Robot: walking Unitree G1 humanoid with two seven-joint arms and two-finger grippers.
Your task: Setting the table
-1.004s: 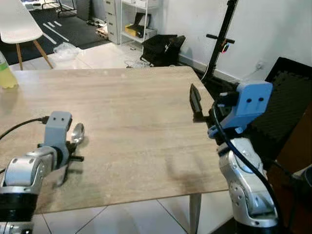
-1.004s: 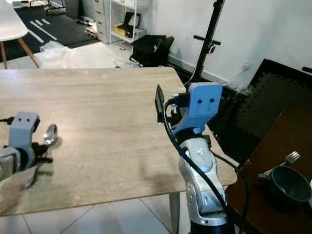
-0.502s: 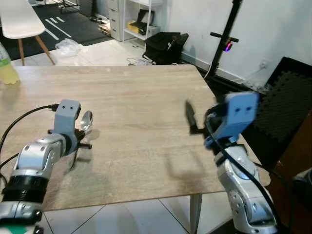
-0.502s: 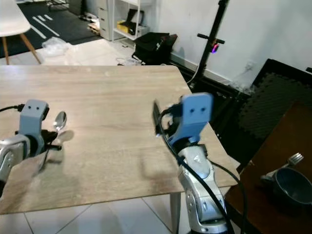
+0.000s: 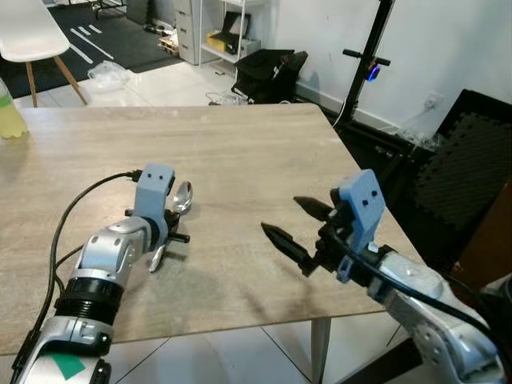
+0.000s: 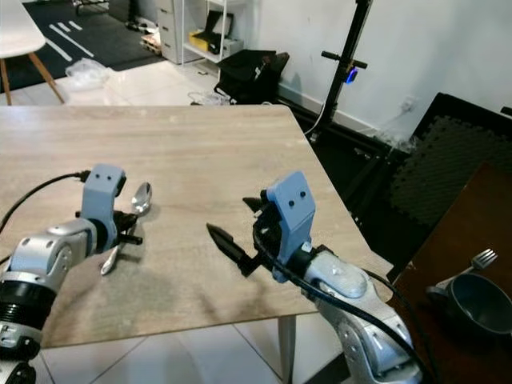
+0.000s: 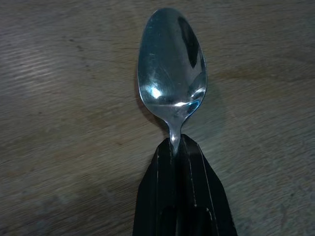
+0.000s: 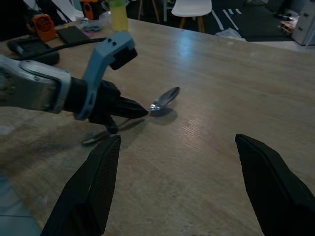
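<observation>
One spoon (image 5: 182, 198) in play, clamped at the neck by the left gripper (image 5: 165, 238), bowl low over the wooden table (image 5: 240, 152), handle trailing back under the fingers toward the near edge. Judged the placing step: spoon brought to its spot, not yet let go. Next, likely: lower flat, part the fingers, draw back without dragging it. Further right, right gripper (image 5: 298, 230) hovering over the table's near edge, fingers spread wide, nothing between them, aimed across at the spoon. Nothing between spoon and tabletop; yellow bottle (image 5: 10, 118) far off at the left edge; dark bowl with fork (image 6: 478, 298) on a side surface to the right.
</observation>
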